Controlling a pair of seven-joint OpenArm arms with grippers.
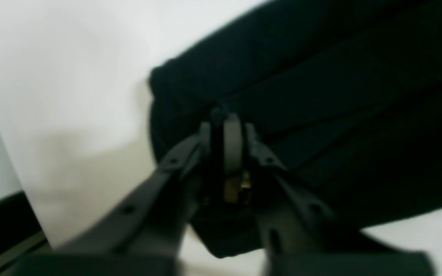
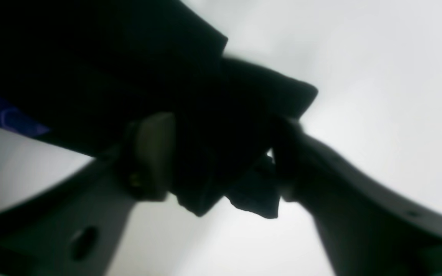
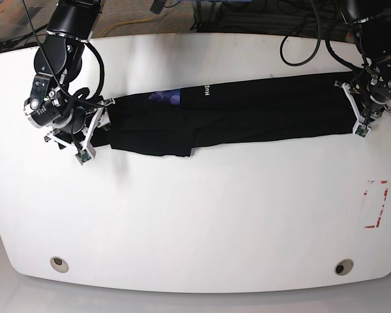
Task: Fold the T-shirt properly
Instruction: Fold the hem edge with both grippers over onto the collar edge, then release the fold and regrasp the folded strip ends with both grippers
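The T-shirt [image 3: 247, 111] lies as a long black band across the far half of the white table [image 3: 195, 215], with a bit of blue print and white lettering near its middle. At the band's end on the base view's right, my left gripper [image 3: 353, 109] pinches the hem. In the left wrist view its jaws [image 1: 225, 119] stand almost together on the T-shirt [image 1: 320, 96]. My right gripper [image 3: 98, 127] is at the other end. Its fingers [image 2: 155, 153] stand wide apart, open, and a bunch of the T-shirt [image 2: 213, 126] hangs loosely between them.
A red and white rectangular mark [image 3: 376, 203] sits near the table's right edge. Two round holes [image 3: 59, 263] [image 3: 343, 267] are at the front corners. Cables [image 3: 300, 39] run behind the table's far edge.
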